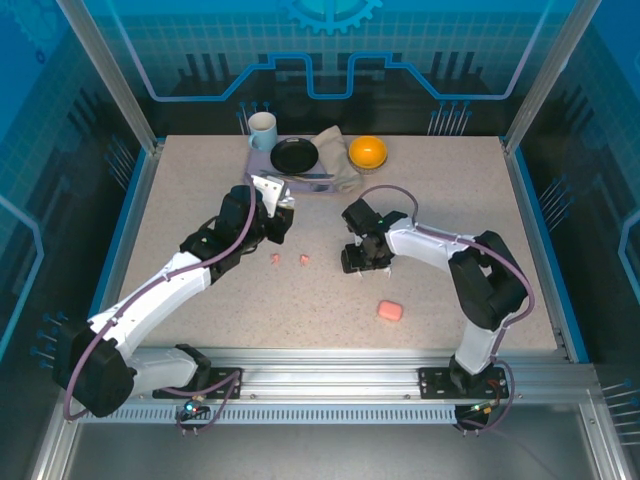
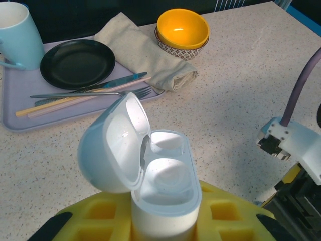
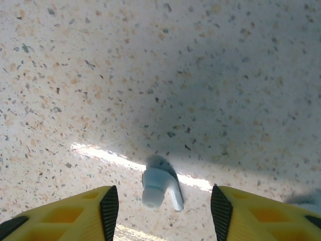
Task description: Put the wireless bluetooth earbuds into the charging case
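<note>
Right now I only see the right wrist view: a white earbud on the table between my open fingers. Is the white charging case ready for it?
Observer: Yes. The left gripper holds the white charging case upright with its lid open, and both wells look empty.
Operator: Where are the pink ones?
Observer: Two salmon-pink earbuds lie just left of the right gripper.
Operator: And their case?
Observer: A pink case, apparently closed, lies back toward the robot's side, slightly right of that gripper.

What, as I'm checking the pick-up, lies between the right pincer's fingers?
A white earbud lies on the table between the right pincer's fingers, touching neither, in the right wrist view.
</note>
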